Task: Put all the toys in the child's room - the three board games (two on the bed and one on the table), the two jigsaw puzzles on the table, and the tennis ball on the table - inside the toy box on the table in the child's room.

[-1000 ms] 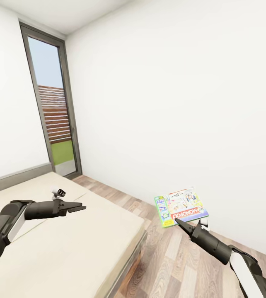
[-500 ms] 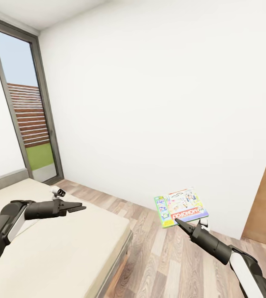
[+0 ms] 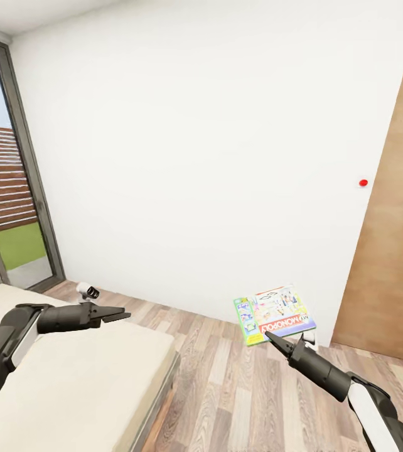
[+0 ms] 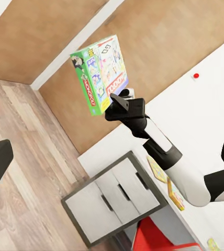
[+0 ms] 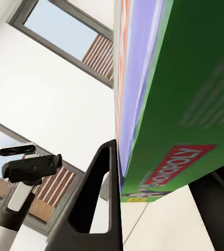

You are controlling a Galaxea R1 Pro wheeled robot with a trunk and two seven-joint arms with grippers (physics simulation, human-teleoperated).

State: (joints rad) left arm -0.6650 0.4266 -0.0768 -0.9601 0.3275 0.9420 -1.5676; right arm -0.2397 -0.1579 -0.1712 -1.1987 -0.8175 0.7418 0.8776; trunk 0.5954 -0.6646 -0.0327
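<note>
A white-green board game (image 3: 275,314) with a red MONOPOLY band is held tilted, cover up, in the air over the wood floor, my right gripper (image 3: 269,338) shut on its lower edge. The left wrist view shows the same board game (image 4: 99,73) in that gripper (image 4: 120,100). Up close, its green side (image 5: 180,104) sits between the dark fingers (image 5: 99,204). My left gripper (image 3: 118,314) hangs open and empty over the bed (image 3: 82,376). Past my right arm lies the table (image 4: 112,196) with its drawer unit, and two jigsaw puzzles (image 4: 158,170) (image 4: 176,194) lie on its top.
A brown wooden door (image 3: 393,251) stands at the right, with a red wall knob (image 3: 363,182) beside it. A tall glazed door (image 3: 7,201) is at the left. Wood-plank floor (image 3: 226,389) runs between bed and wall. Something red (image 4: 154,238) stands by the table.
The whole view has swung to the right: the glazed door slid left and the brown door and red knob came in. Both arms keep their pose, the game still gripped.
</note>
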